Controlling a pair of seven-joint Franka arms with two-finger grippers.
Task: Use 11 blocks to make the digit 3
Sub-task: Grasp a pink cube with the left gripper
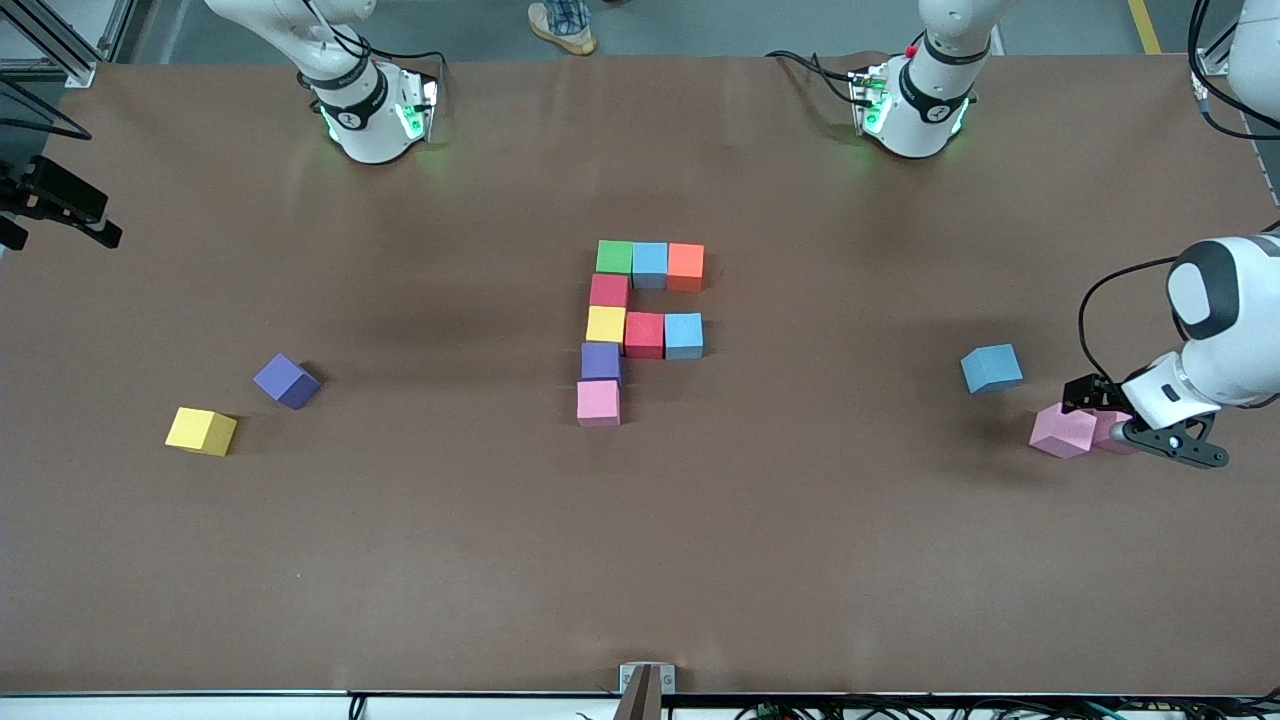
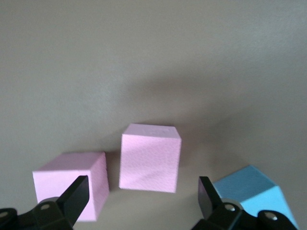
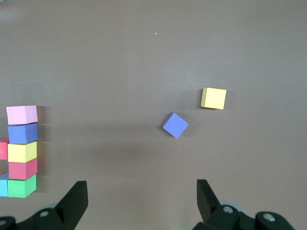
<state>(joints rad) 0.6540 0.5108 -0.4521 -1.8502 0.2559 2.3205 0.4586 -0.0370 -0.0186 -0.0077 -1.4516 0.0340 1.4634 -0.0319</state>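
Note:
A partial figure of touching blocks lies mid-table: a green (image 1: 615,257), light blue (image 1: 650,265) and orange (image 1: 686,267) row, then red (image 1: 609,291), then a yellow (image 1: 606,325), red (image 1: 645,335) and light blue (image 1: 684,336) row, then purple (image 1: 601,362) and pink (image 1: 598,403). Two loose pink blocks (image 1: 1063,430) (image 1: 1115,432) lie toward the left arm's end. My left gripper (image 1: 1100,415) hovers over them, open and empty (image 2: 142,199), with one pink block (image 2: 150,158) just ahead of the gap and the other (image 2: 72,184) beside one finger. My right gripper (image 3: 141,201) is open, empty and high over the table, at the left edge of the front view.
A loose blue block (image 1: 991,368) lies beside the pink pair and shows in the left wrist view (image 2: 256,191). A loose purple block (image 1: 286,381) and a yellow block (image 1: 201,431) lie toward the right arm's end; the right wrist view shows both (image 3: 175,125) (image 3: 214,98).

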